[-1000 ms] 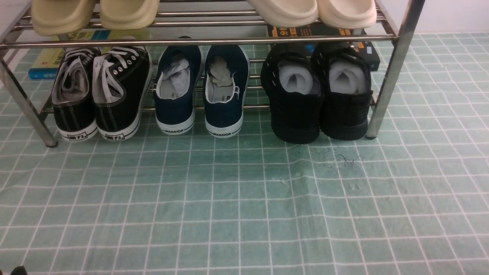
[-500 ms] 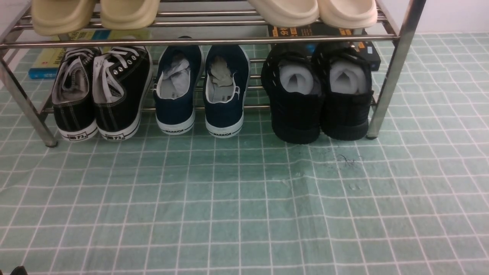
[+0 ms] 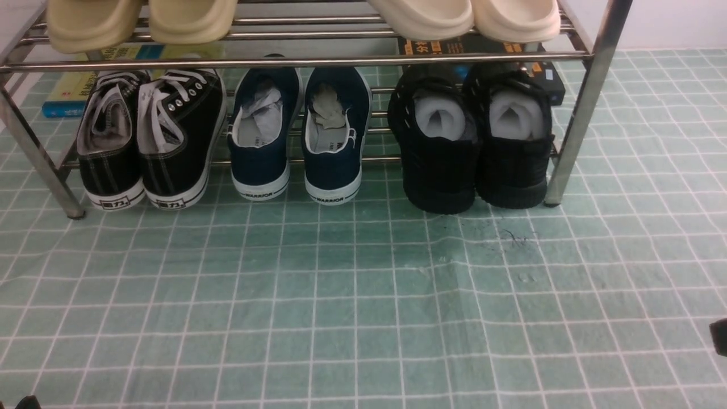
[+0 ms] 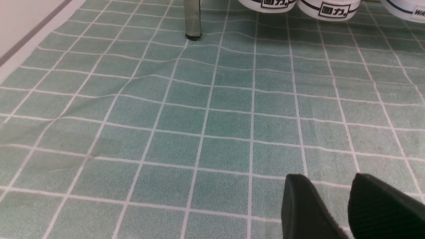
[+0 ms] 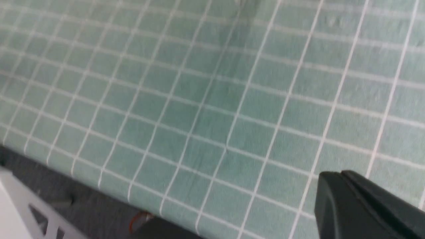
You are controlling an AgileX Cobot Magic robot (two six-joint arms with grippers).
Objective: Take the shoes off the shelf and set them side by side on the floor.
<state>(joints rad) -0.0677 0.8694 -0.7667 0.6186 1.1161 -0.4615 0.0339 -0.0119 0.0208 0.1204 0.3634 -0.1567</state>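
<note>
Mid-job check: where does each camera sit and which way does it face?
Front: between the arms, facing forward at the shelf and shoes; barely any robot shows.
Left wrist: on left arm, facing the shelf across the floor; left gripper, jaws parted.
Right wrist: on right arm, tilted down at floor; right gripper, jaws shut.
All share the floor.

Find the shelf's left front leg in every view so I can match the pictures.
Front view: the shelf's left front leg slants down at the left edge, beside the black canvas sneakers.
Left wrist view: the leg stands next to those sneakers' white heels.
Right wrist view: not in it.
Shared landmark: the green grid floor, seen in all three views.
</note>
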